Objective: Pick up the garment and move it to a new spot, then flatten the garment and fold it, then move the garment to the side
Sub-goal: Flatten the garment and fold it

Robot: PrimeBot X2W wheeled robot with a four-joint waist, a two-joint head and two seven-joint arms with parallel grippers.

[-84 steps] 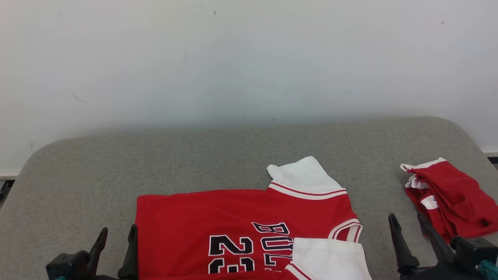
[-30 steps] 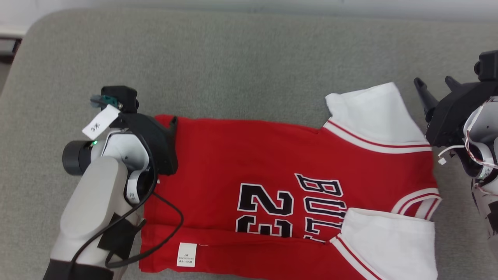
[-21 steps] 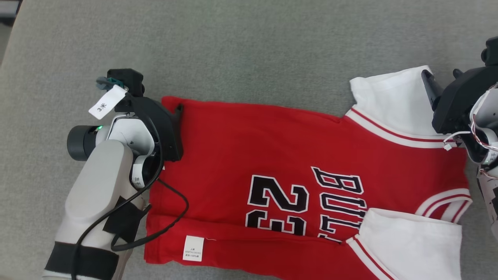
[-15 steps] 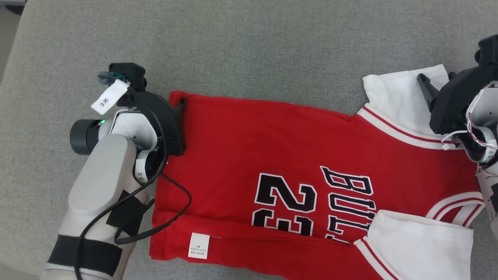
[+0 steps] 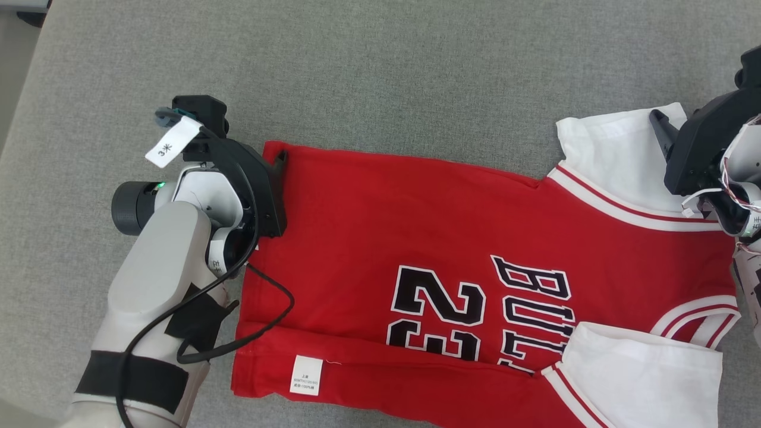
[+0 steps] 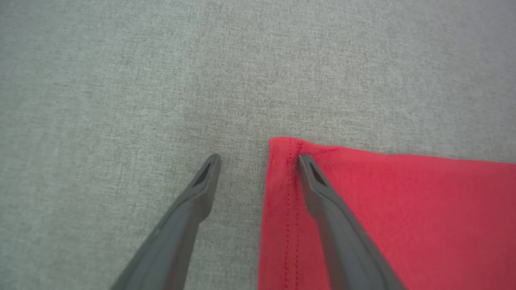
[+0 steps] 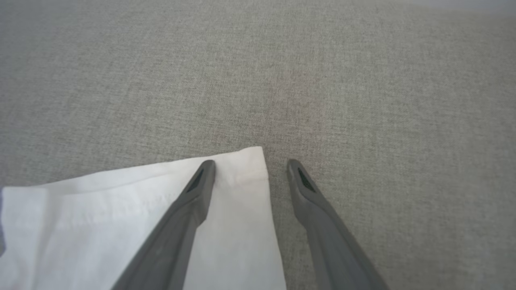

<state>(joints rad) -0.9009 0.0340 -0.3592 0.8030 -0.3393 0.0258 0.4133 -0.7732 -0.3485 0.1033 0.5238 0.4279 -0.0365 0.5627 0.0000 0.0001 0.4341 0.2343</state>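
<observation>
Jersey (image 5: 452, 238) lies on the table (image 5: 416, 71), its long axis running hand to hand. Left hand (image 6: 258, 161), fingers apart, straddles the jersey's hem corner (image 6: 282, 149); right hand (image 7: 250, 165), likewise apart, straddles its sleeve corner (image 7: 242, 177).

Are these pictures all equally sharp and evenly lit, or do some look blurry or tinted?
Head view: even, soft light, no glare, and the jersey lettering is crisp. Left wrist view: softer, with the stitching by the left gripper looking fuzzy. Right wrist view: similar softness, with a faint pinkish tint on the grey surface beyond the right gripper.
</observation>
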